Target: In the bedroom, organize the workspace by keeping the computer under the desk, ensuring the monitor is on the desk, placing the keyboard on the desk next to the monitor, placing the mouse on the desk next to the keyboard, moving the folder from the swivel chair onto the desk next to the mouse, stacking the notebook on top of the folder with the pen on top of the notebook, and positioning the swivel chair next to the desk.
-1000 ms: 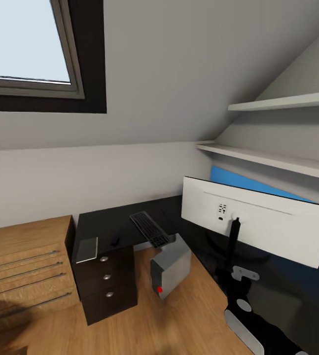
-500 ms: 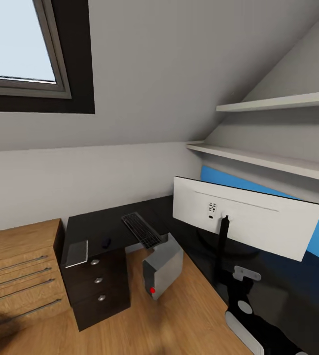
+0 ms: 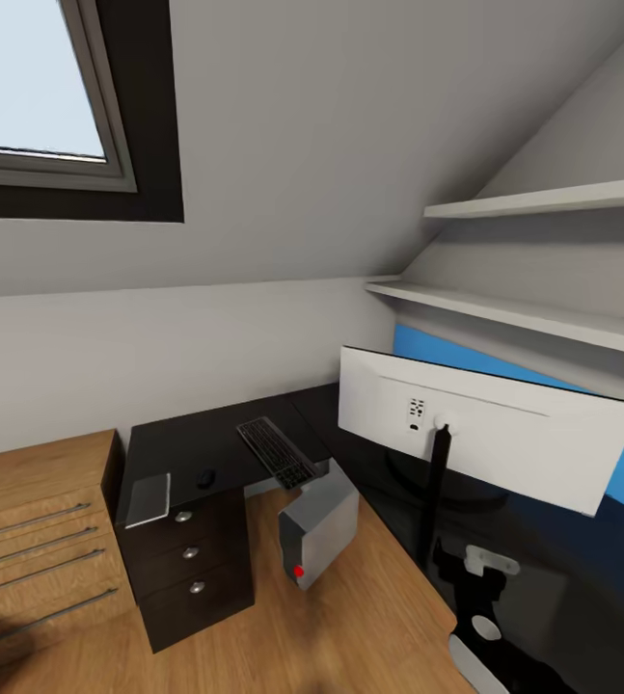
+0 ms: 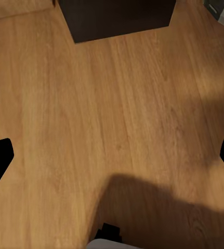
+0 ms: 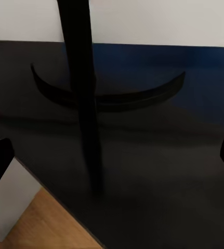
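At the bottom right of my head view the right arm (image 3: 485, 617) is cut off by the frame edge, its dark links hard to separate from the glossy black desk (image 3: 215, 439); I see the monitor (image 3: 485, 434) from behind, white-backed, standing on its curved base on that desk (the screen side is hidden from me). In the right wrist view the monitor's stand (image 5: 80, 93) crosses the picture, and the right gripper (image 5: 112, 161) shows just two dark tips at opposite edges — spread wide, pinching nothing. The left gripper (image 4: 112, 155) is likewise spread over bare wood floor (image 4: 117, 104), with the drawer unit's foot at one edge.

On the desk's far wing lie the keyboard (image 3: 275, 451), the small dark mouse (image 3: 205, 477) just beside it, and a grey flat thing (image 3: 149, 498) at the corner — folder or notebook, I cannot tell; the computer (image 3: 319, 525) sits tilted on the floor under the desk edge, a red dot on its front. Three drawers (image 3: 191, 554) are all closed, contents hidden; two wall shelves (image 3: 533, 202) are seen, the lower one from slightly above.
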